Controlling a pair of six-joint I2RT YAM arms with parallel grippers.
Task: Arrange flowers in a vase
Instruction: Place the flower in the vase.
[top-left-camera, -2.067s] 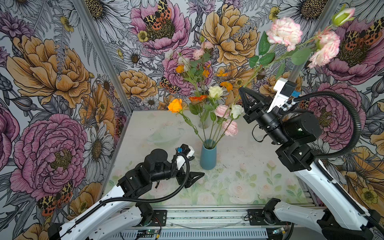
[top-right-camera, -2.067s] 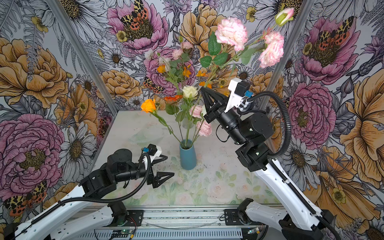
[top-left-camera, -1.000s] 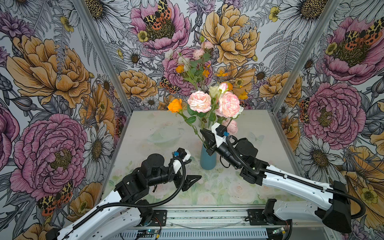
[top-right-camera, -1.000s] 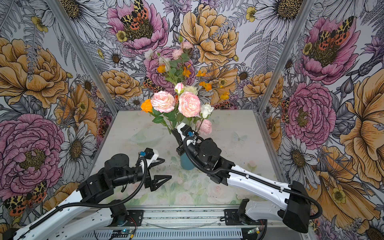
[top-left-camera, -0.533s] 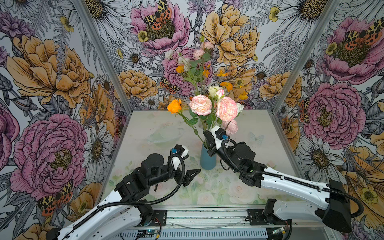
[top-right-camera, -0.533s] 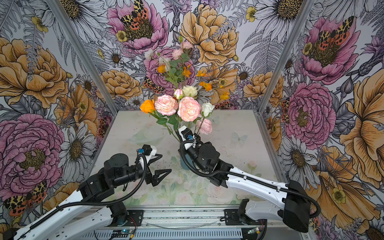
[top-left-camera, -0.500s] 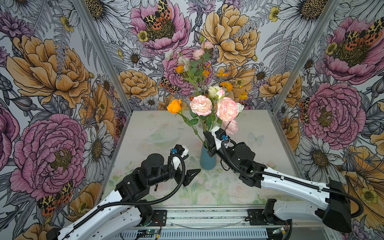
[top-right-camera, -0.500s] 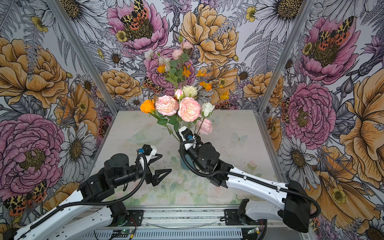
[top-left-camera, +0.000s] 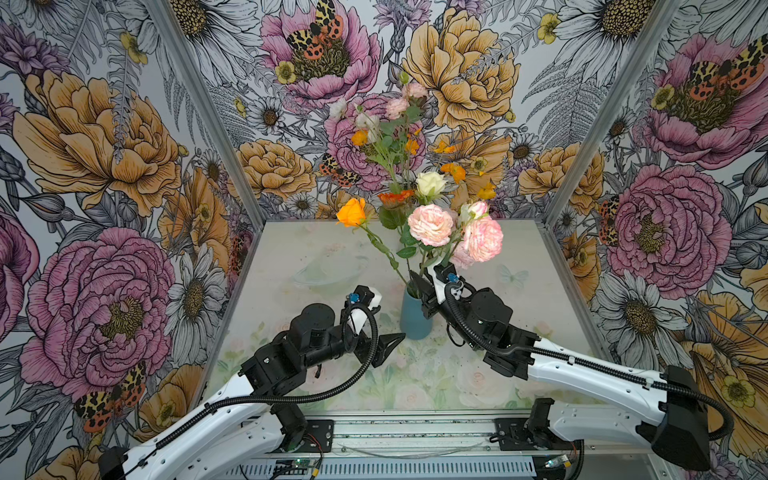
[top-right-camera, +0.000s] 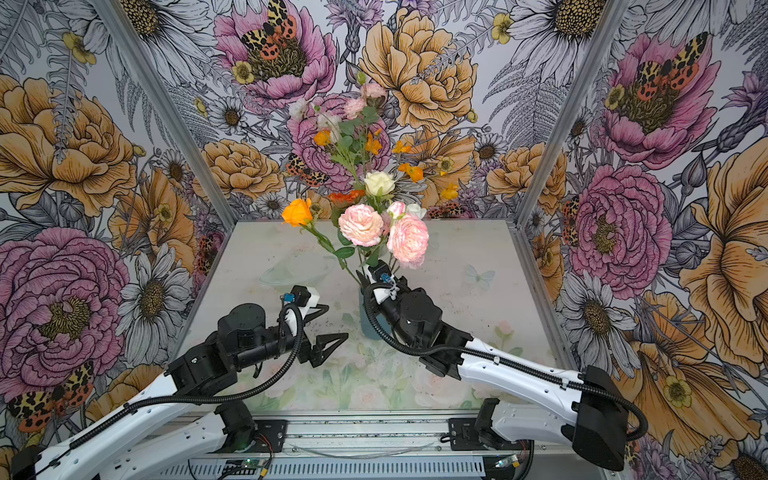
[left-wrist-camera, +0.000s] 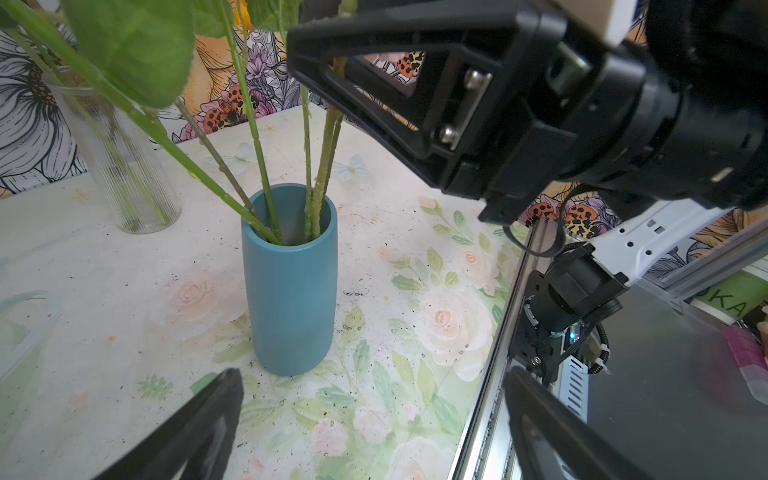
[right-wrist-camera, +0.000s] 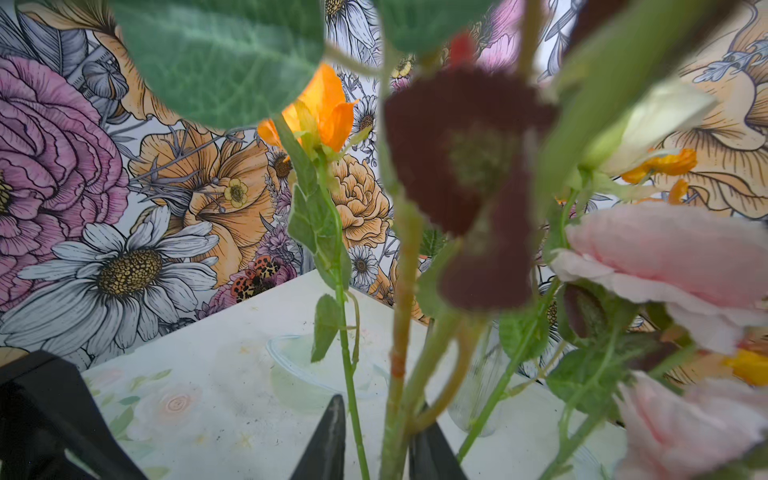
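The left claw (top-right-camera: 337, 321) is held high over the desk, to the left of the blue vase (top-left-camera: 415, 322) and apart from it. Its jaws are spread wide, and nothing is held between them. The vase is stood upright near the middle of the desk, and several green stems are gathered in its mouth. Just above its rim, the right claw (right-wrist-camera: 382, 409) is placed around the stems. In the right wrist view its jaws are seen slightly apart, with a gap left between one finger and the thicker stem, so the stems are enclosed rather than pinched. Above the claw, the flowers (top-left-camera: 430, 224) are fanned out from the vase. Two large pale pink heads are set side by side over the right arm, an orange head is leaned out toward the left arm's side, and a cream head is raised behind them. Farther back on the left arm's side, a clear dish (top-left-camera: 328, 270) is laid on the desk. Behind the blue vase, a ribbed glass vase (left-wrist-camera: 120, 166) is stood near the back wall (top-left-camera: 457, 83), and a second, taller bunch with small orange and pink heads is seen above it.
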